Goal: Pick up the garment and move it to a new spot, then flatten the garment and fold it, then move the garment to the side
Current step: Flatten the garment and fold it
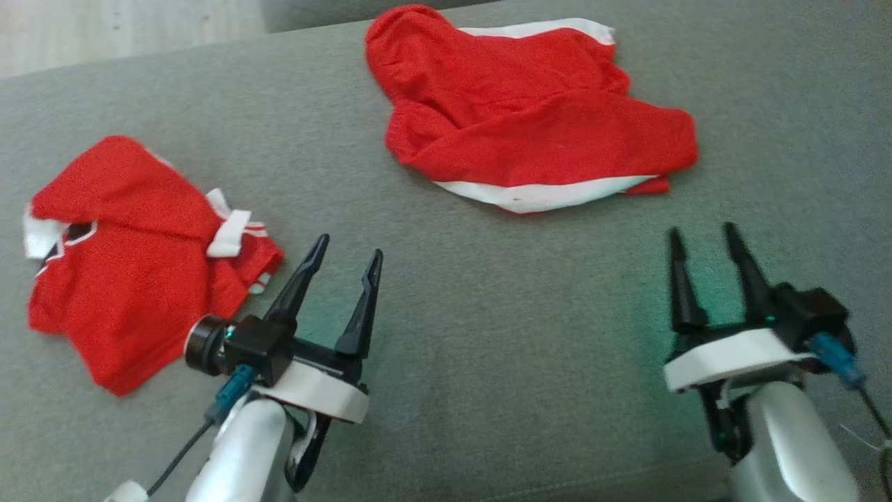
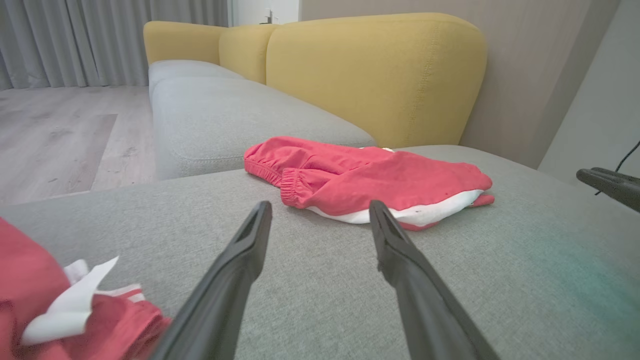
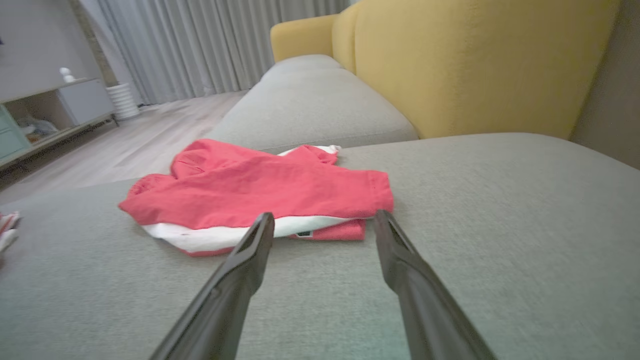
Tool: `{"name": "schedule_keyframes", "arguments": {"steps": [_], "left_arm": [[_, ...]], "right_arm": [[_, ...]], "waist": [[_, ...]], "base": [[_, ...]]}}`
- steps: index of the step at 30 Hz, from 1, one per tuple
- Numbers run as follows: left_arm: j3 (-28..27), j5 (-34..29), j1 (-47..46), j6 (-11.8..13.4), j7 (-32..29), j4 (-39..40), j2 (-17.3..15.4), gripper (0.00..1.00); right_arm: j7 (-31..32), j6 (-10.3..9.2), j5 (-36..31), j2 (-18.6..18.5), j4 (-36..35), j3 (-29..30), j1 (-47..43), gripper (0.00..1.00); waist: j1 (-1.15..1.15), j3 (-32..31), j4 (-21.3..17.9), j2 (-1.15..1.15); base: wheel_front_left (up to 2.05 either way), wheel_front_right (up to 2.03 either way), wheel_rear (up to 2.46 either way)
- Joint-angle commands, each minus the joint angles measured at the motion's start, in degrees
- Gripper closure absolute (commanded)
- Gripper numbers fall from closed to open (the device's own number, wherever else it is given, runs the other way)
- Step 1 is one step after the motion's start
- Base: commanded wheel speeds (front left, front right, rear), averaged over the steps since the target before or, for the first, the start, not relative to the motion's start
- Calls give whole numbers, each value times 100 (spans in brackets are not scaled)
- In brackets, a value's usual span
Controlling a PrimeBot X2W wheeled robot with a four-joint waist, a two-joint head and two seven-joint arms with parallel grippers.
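A crumpled red garment with white trim lies on the grey cushion at the far centre; it is also in the left wrist view and the right wrist view. A second red garment with white trim lies bunched at the left, its edge showing in the left wrist view. My left gripper hovers open just right of that second garment, holding nothing. My right gripper is open and empty, a short way in front of the far garment's right end.
The yellow backrest rises behind the far garment. Beyond the cushion's far-left edge lies the wooden floor, with a low cabinet and curtains further off. A wide stretch of grey cushion lies between the grippers.
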State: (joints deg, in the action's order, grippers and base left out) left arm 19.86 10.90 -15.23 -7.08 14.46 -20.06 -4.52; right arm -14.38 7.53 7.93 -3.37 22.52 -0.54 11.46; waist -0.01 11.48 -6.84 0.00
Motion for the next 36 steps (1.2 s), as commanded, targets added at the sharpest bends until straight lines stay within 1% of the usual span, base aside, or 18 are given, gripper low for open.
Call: {"name": "schedule_keyframes", "arguments": {"steps": [1,5,8,10,11,16,19,22,25,30,36], "left_arm": [[-214,-48,-289,-7,54,111,-127,0],[-178,-51,-427,-18,54,22,-140,0],[-93,-34,-456,-24,54,-14,-83,0],[-46,-14,-455,-27,54,-28,-34,0],[6,8,-443,-29,54,-29,16,0],[120,59,-369,-28,54,9,103,0],[168,99,-297,-21,54,32,132,0],[221,151,-232,-12,54,56,150,0],[274,209,-167,3,54,87,159,0],[468,428,-110,65,54,175,162,0],[611,562,-145,144,54,215,163,0]], "right_arm": [[-61,-4,47,47,-294,-329,167,0],[-50,-4,9,47,-440,-688,219,0],[68,-4,-125,48,-467,-870,389,0],[188,-4,-240,48,-446,-948,515,0],[326,-4,-418,48,-378,-997,649,0],[646,-4,-783,48,-62,-1089,1034,0],[855,-4,-952,-1,265,-1152,1304,0],[1020,-4,-1122,-165,653,-1206,1617,0],[1163,-4,-1333,-321,1091,-1230,1943,0],[1324,-4,-1630,-513,1891,-1336,2454,0],[1440,-4,-2057,-748,2668,-1375,2909,0]], "waist": [[1,80,-206,0],[1,129,-267,0],[1,144,-89,0],[1,130,109,0],[1,116,348,0],[1,90,1018,0],[1,88,1418,0],[1,112,1806,0],[1,145,2113,0],[1,241,2496,0],[1,366,2748,0]], "base": [[0,0,0],[0,0,0],[0,0,0],[0,0,0],[0,0,0],[0,0,0],[0,0,0],[0,0,0],[0,0,0],[0,0,0],[0,0,0]]}}
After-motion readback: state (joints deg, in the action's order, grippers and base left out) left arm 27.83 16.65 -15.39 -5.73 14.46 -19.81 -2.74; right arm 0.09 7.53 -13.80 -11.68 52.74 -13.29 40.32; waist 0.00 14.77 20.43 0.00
